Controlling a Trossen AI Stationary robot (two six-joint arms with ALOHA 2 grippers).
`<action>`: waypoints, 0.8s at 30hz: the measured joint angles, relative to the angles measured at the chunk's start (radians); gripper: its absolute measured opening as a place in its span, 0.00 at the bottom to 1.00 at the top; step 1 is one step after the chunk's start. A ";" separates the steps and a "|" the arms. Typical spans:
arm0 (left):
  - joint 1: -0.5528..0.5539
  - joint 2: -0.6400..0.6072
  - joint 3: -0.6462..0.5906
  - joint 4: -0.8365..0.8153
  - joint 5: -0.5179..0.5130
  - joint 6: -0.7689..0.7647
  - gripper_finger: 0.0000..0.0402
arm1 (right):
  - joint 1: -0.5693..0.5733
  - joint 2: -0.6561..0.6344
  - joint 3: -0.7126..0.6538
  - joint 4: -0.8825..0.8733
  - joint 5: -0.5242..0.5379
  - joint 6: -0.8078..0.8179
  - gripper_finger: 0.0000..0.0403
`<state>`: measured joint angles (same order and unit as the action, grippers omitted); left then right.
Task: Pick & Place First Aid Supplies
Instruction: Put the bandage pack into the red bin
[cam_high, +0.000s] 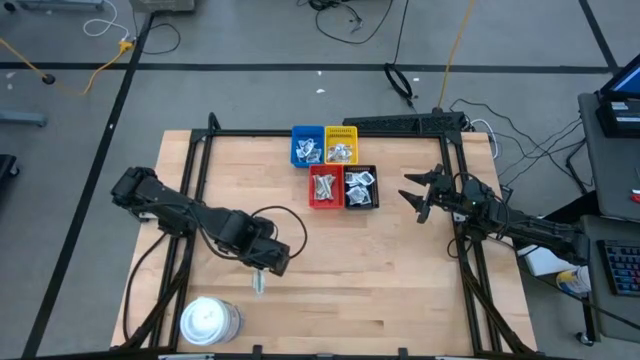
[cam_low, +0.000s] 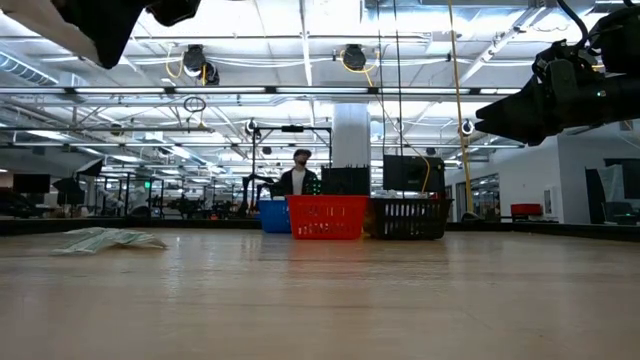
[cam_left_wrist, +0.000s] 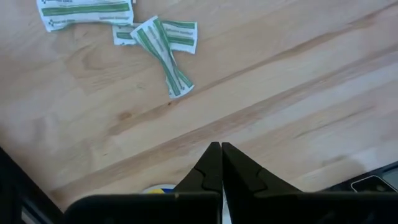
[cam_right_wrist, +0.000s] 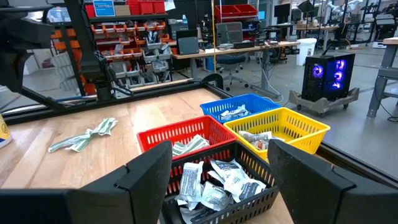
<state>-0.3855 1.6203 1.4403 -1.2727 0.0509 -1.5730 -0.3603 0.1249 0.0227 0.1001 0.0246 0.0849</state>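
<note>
A few pale strip packets with green stripes, first aid supplies (cam_left_wrist: 155, 37), lie flat and crossed over one another on the wooden table (cam_high: 400, 270); they also show in the low view (cam_low: 105, 239). My left gripper (cam_left_wrist: 221, 149) hangs above the table beside them, pointing down. It is shut, and a pale packet hangs from its fingertips. My right gripper (cam_high: 410, 192) waits open at the table's right side, level, facing the trays. More wrapped packets lie in the trays.
Blue (cam_high: 307, 146), yellow (cam_high: 341, 144), red (cam_high: 324, 186) and black (cam_high: 361, 187) trays stand together at the table's far middle. A round white tub (cam_high: 208, 320) stands at the near left edge. A person shows in the room behind the trays (cam_low: 297, 175).
</note>
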 joint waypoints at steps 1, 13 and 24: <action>0.000 0.000 0.000 -0.002 0.000 0.000 0.00 | 0.000 0.000 0.000 0.000 0.000 0.000 0.64; 0.173 0.078 0.066 -0.008 0.057 0.155 0.00 | 0.000 0.000 0.000 0.000 0.000 0.000 0.64; 0.458 0.187 0.154 -0.015 0.091 0.400 0.00 | 0.000 0.000 0.000 0.000 0.000 0.000 0.65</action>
<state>0.0730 1.8070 1.5947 -1.2875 0.1421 -1.1731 -0.3603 0.1246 0.0227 0.1001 0.0243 0.0853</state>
